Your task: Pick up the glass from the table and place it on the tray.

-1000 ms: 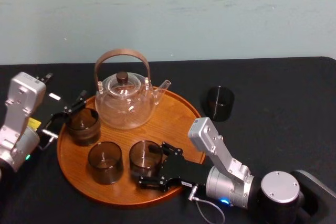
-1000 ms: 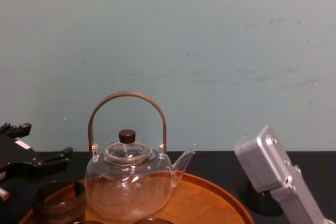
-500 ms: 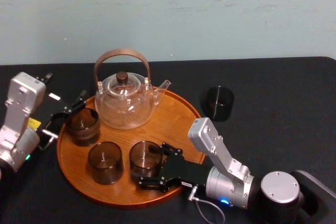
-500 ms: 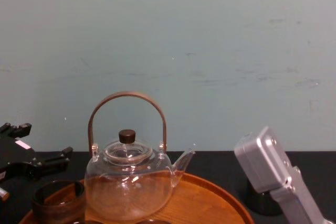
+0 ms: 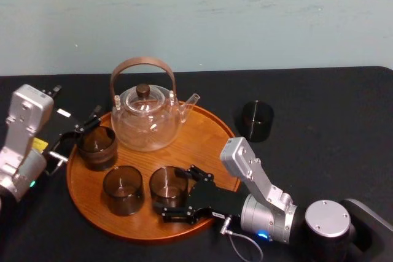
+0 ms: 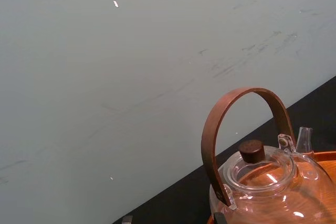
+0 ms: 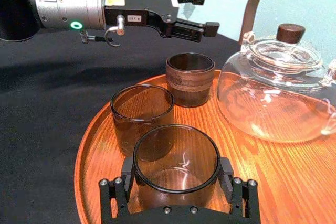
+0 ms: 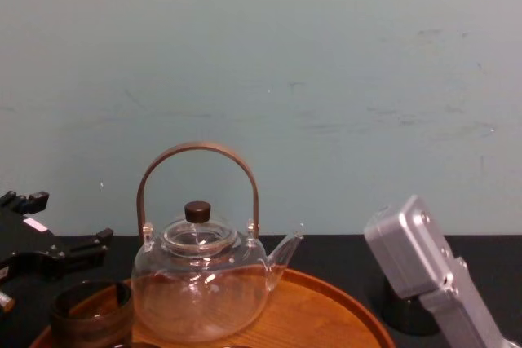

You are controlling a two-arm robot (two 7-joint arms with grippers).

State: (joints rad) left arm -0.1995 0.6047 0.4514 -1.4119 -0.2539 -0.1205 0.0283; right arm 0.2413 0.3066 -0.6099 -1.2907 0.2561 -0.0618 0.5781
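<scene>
Head view: the round wooden tray (image 5: 206, 139) has orange-brown grain and a low raised rim, and lies on the black cloth table (image 5: 319, 108). At its rear stands a clear, bulbous glass teapot (image 5: 146, 124) with an arched brown handle and a dark knob. The right gripper (image 5: 178, 191) reaches in over the tray's front. Its jaws are open around the smoky cylindrical glass (image 5: 167, 185), which is on the tray's front right part. Just to its left is a second glass (image 5: 123, 189), and a banded cup (image 5: 96, 146) stands at the left rim. The left gripper (image 5: 83, 126) is just beside that cup, at the tray's left edge. A dark tumbler (image 5: 256, 120) stands on the cloth, off the tray to the right.

Left wrist view: the teapot's handle arch and lid show against a pale scuffed wall (image 6: 131, 77).

Right wrist view: black pads (image 7: 127, 169) flank the glass's thin wall. The banded cup has a darker ring round its middle. Beyond it, the left gripper's jaws are parted, with nothing between them.

Chest view: the teapot is seen side-on, spout to the right. A grey right-arm link (image 8: 408, 254) partly covers the tumbler.
</scene>
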